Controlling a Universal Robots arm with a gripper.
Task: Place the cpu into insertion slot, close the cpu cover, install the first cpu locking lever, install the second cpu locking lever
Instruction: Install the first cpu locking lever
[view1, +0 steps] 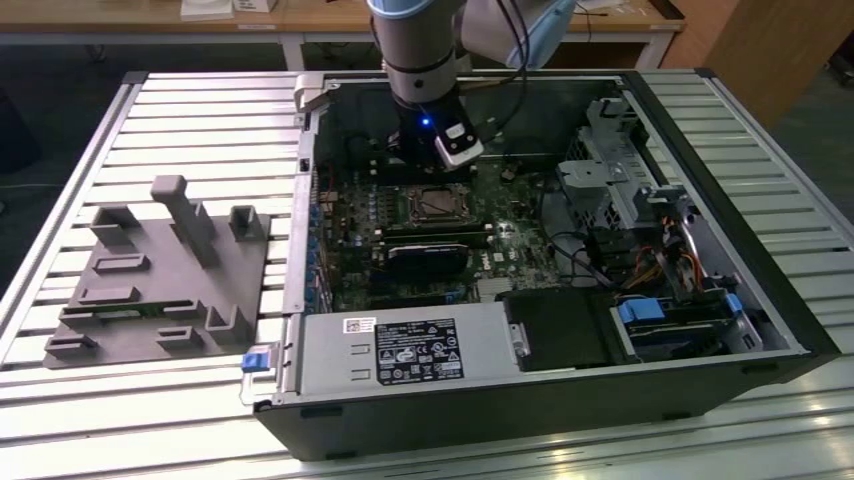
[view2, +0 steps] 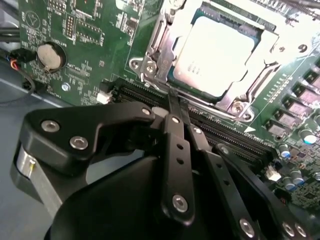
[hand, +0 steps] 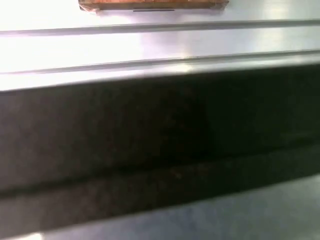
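Gripper (view2: 175, 107): fingers pinched together, nothing between them, tips over the black memory slots (view2: 145, 92). Just beyond, the cpu (view2: 217, 50) sits in the insertion slot (view1: 410, 205), with the cpu cover (view2: 272, 47) flat around it. In the exterior view, the arm (view1: 420, 60) drops near-vertical into the open case (view1: 534, 410), behind the socket.

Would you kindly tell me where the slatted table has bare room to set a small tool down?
Bare slats of the table lie beyond the grey fixture plate and on its near side, at the exterior view's left, and beside the computer case at the right. Inside the case it is crowded, with the gripper near the cpu.
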